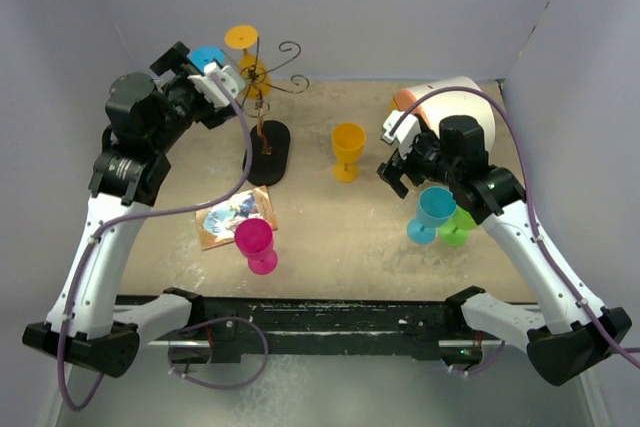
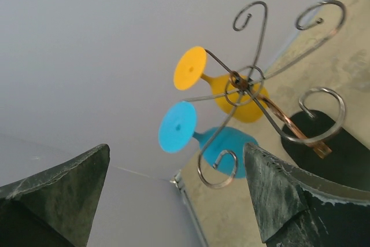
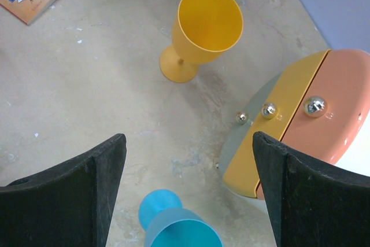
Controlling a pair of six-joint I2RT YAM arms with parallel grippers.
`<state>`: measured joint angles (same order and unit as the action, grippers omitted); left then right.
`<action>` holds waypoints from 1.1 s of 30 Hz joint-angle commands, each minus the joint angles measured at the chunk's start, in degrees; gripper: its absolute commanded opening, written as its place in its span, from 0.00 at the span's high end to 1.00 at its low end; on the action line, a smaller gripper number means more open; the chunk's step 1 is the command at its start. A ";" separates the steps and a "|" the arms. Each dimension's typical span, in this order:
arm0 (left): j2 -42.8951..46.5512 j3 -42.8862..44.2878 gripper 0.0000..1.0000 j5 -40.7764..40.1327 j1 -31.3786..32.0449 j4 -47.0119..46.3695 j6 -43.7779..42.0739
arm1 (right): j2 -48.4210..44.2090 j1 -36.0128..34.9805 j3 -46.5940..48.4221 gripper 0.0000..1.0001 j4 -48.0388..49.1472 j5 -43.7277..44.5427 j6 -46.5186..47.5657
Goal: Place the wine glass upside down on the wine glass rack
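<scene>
insp. note, top and wrist views.

wine glass rack: stands upright on table, black oval base flat, brown stem vertical, curled wire arms spread at the top.

hung blue glass: on the rack, inverted, foot disc above the wire and bowl below it. stem appears to sit in one curled arm; exact seating can't be confirmed. no contact w/ either claw.

hung yellow glass: also inverted on the rack, on the arm next to the blue one.

left gripper: up at the rack top, just beside the hung blue glass, pointed at the wire arms. fingers spread wide, nothing btwn them, not touching rack or glass.

right gripper: well apart from the rack, off to its right, above the table. fingers spread wide, holding nothing.

other items, all ref. the rack:
- upright yellow glass, on table near the base, right of it.
- upright blue glass and green glass, further right and nearer the arm bases, close together.
- magenta glass, upright, on the near side of the base.
- booklet, flat, btwn base and magenta glass.
- striped dome, far right of the rack.
</scene>
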<state>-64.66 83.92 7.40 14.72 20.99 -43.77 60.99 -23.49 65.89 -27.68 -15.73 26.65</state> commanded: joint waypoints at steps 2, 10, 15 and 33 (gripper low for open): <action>7.10 -2.30 0.01 4.99 0.21 10.85 3.76 | 0.06 0.25 3.81 0.08 -1.88 1.04 1.38; 13.65 -8.09 0.01 14.51 0.22 26.60 2.77 | -1.53 0.19 1.02 0.07 -1.87 1.48 0.64; 14.05 -9.75 0.01 17.33 0.21 35.51 1.63 | -2.42 0.19 -0.57 0.07 -2.18 1.66 0.66; 4.76 -21.25 0.12 28.81 0.68 41.86 -8.52 | -2.36 0.28 -3.12 0.07 0.74 -6.93 0.85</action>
<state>-58.02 63.55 32.60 14.79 62.78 -47.46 59.83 -23.44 63.96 -29.89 -17.30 27.35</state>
